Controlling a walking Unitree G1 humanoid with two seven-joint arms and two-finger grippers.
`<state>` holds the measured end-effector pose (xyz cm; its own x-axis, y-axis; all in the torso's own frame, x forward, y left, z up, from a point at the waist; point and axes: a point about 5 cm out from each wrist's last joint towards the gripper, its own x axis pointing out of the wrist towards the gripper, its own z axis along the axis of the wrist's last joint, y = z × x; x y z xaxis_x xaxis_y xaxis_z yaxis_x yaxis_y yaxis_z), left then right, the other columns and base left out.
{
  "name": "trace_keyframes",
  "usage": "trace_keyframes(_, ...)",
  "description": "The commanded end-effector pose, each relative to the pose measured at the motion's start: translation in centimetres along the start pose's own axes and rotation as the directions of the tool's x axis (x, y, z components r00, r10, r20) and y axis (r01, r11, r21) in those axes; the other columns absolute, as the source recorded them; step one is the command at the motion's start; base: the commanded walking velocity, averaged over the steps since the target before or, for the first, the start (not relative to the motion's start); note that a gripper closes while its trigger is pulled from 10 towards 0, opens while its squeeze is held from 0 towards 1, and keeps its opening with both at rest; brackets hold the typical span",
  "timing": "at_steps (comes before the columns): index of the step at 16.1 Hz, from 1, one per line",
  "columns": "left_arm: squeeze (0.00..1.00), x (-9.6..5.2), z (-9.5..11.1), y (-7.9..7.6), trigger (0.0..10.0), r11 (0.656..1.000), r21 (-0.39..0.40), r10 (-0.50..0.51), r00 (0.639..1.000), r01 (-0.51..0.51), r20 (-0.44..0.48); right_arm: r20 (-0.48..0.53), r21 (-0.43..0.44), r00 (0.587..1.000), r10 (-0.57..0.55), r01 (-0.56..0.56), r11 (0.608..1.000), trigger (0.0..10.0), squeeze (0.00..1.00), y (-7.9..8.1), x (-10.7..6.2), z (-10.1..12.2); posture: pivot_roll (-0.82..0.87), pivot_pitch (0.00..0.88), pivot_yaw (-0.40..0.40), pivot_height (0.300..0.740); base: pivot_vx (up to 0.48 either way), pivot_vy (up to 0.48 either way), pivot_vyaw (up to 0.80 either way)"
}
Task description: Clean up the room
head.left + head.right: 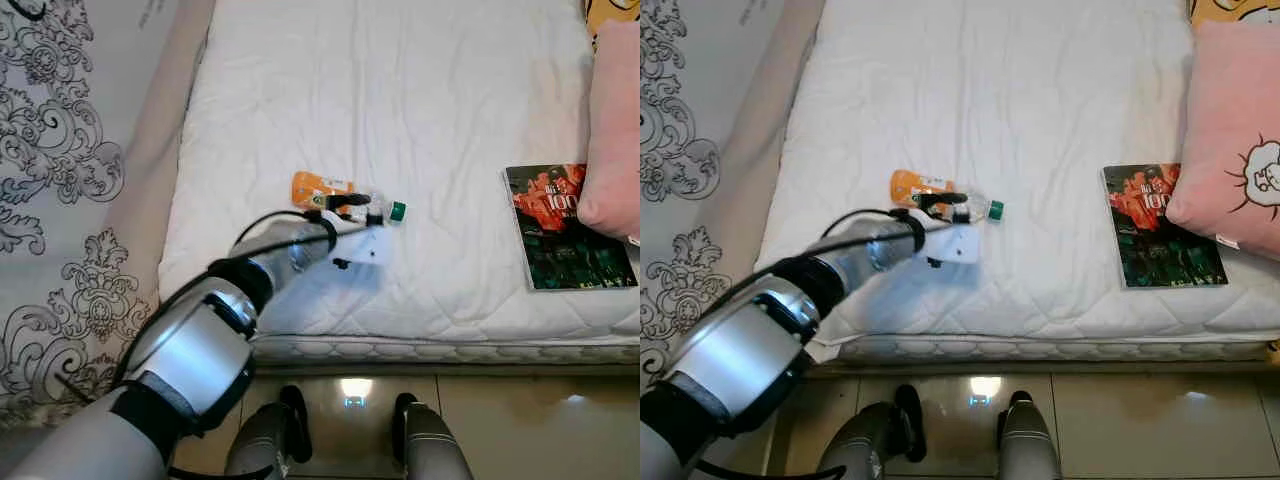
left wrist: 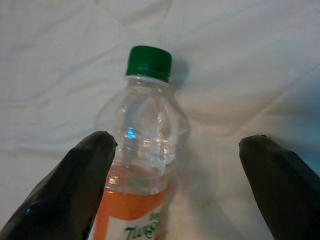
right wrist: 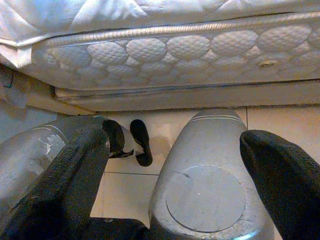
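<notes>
A clear plastic bottle (image 1: 322,187) with an orange label and a green cap lies on its side on the white mattress (image 1: 400,90), near the front left. My left arm reaches over the bed edge, and my left gripper (image 1: 358,208) is open at the bottle. In the left wrist view the bottle (image 2: 145,135) lies between the two black fingers of the left gripper (image 2: 177,142). It is close against one finger, with a wide gap to the other. My right gripper (image 3: 175,137) hangs open beside my legs, in front of the mattress edge.
A dark magazine (image 1: 565,230) with a red cover image lies at the bed's right, partly under a pink pillow (image 1: 612,130). A patterned curtain (image 1: 50,150) hangs along the left. Glossy floor tiles (image 1: 500,420) run in front of the bed.
</notes>
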<state>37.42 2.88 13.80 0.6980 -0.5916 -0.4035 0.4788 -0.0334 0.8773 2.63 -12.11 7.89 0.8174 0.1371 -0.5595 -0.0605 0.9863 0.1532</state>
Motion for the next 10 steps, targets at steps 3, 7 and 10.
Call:
trace_keyframes(3, 0.00, 0.1, -0.5, 0.6, 10.0, 0.995, 0.047, 0.091, 0.992, -0.087, -0.085, -0.037, 0.009, 0.999, 0.002, -0.001, 1.000, 10.0, 0.00, 0.6, -0.6, -0.8, -0.33, 0.275, 0.137, 0.740, 0.000, 0.000, 0.00)
trace_keyframes(7, 0.00, 0.0, -0.8, 1.4, 10.0, 0.991, 0.069, 0.123, 0.985, -0.115, -0.120, -0.047, 0.012, 0.999, 0.003, -0.002, 1.000, 10.0, 0.00, 0.9, -0.9, -1.1, -0.33, 0.280, 0.143, 0.740, 0.000, 0.000, 0.00)
trace_keyframes(10, 0.00, 0.1, -1.2, 0.4, 10.0, 0.995, 0.067, 0.084, 0.983, -0.074, -0.164, -0.047, 0.013, 0.999, 0.003, -0.002, 1.000, 10.0, 0.00, 1.1, -1.2, -1.0, -0.34, 0.293, 0.144, 0.740, 0.000, 0.000, 0.00)
